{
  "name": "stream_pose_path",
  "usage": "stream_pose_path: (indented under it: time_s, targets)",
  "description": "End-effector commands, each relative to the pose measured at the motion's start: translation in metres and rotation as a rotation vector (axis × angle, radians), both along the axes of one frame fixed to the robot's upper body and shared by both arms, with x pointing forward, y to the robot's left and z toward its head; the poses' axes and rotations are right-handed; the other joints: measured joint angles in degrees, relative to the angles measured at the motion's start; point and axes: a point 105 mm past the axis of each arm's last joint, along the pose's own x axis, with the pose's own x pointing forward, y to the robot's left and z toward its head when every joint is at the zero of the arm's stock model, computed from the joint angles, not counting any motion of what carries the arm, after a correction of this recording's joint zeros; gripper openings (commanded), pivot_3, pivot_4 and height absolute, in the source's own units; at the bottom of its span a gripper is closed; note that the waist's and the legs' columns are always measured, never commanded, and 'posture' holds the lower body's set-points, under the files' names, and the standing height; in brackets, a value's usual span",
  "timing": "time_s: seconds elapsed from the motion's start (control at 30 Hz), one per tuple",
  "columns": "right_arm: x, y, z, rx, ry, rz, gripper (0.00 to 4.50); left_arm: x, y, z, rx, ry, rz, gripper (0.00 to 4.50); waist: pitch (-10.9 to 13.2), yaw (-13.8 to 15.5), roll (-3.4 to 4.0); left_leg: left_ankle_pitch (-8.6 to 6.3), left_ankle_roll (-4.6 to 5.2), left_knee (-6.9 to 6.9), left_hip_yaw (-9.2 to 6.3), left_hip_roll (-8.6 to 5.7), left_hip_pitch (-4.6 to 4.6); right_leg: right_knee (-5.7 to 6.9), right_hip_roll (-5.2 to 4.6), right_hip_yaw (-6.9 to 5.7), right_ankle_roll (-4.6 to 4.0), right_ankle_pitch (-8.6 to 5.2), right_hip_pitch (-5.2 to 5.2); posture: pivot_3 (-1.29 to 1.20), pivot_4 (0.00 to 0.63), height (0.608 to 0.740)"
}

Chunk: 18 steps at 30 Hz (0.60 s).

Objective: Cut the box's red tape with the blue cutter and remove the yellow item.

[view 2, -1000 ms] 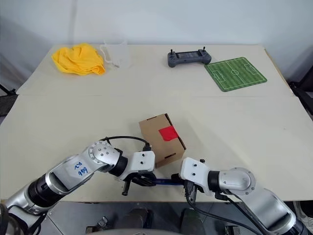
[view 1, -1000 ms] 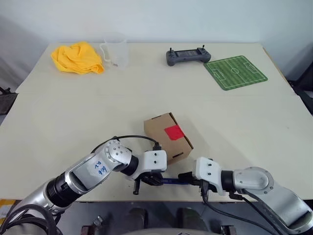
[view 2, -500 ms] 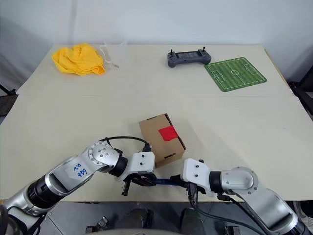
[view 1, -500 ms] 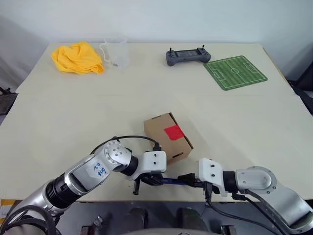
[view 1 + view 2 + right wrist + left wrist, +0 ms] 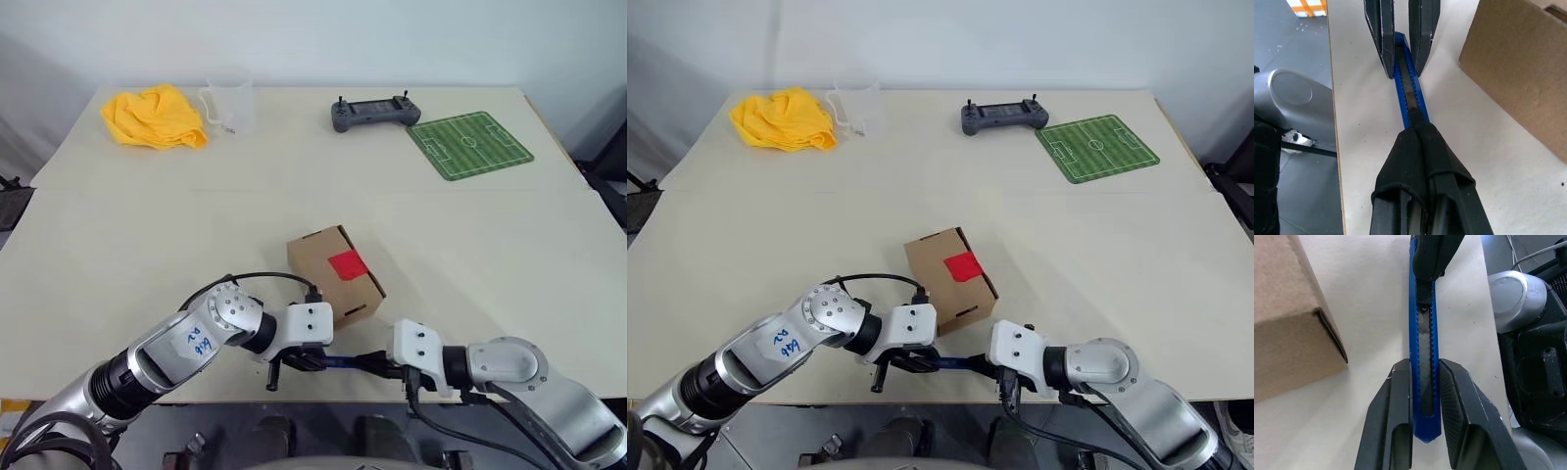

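A pale, smooth bench [image 5: 147, 225] fills the scene, with a seam running across its middle. Near its front edge sits the box [image 5: 335, 277], a small matte brown cardboard carton with sharp corners and slot tabs on its near side. A small glossy square of red tape [image 5: 348, 264] lies on its top face.

Just in front of the box, lying parallel to the bench's front edge, is the cutter [image 5: 1422, 357], a slim, hard blue plastic tool with a dark grooved track and toothed inner rails along its length. The left hand [image 5: 1424, 396] pinches one end of it between two black ribbed fingers. The right hand [image 5: 1418, 147], its fingers pressed together and covered in a soft black sleeve, grips the cutter's other end at the dark slider. Both hands face each other across the tool, low over the bench, very near the front edge. The cutter lies just beside the box without touching it.

At the far left corner lies a crumpled, soft yellow cloth [image 5: 155, 116], with a clear plastic measuring cup [image 5: 232, 106] just beside it. Toward the far right are a dark grey controller [image 5: 370, 113] with two short antennas and a flat green mat [image 5: 471, 145] printed like a football pitch. Wide bare bench surrounds the box on its left, right and far sides.
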Motion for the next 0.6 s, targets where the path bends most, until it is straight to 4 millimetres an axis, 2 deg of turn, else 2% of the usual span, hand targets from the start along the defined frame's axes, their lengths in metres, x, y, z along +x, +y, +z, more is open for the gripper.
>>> stream_pose_path:
  time_s: [0.03, 0.5, 0.6]
  targets:
    - [-0.002, 0.01, -0.01, 0.0, 0.04, 0.017, 0.02, -0.003, -0.002, -0.003, 0.005, 0.002, -0.004, 0.46, 0.0, 0.0, 0.0, 0.01, -0.01, 0.0, 0.0, 0.01, 0.0, 0.0, 0.0, 0.0, 0.0, 0.0, 0.0, 0.0, 0.15, 0.74]
    - [0.003, 0.038, -0.007, 0.07, 0.034, 0.06, 0.02, 0.001, -0.003, -0.001, 0.006, -0.013, -0.003, 0.46, -0.01, 0.01, 0.01, 0.03, -0.04, 0.0, -0.01, -0.01, 0.03, 0.06, 0.0, 0.03, 0.0, 0.0, -0.01, 0.0, 0.15, 0.74]
    - [0.007, 0.034, -0.001, 0.091, 0.036, 0.034, 0.02, 0.002, -0.005, -0.001, 0.0, -0.023, -0.009, 0.46, -0.01, 0.13, 0.01, 0.05, -0.05, 0.0, -0.02, -0.01, 0.03, 0.08, 0.0, 0.02, 0.0, 0.0, -0.01, 0.0, 0.15, 0.74]
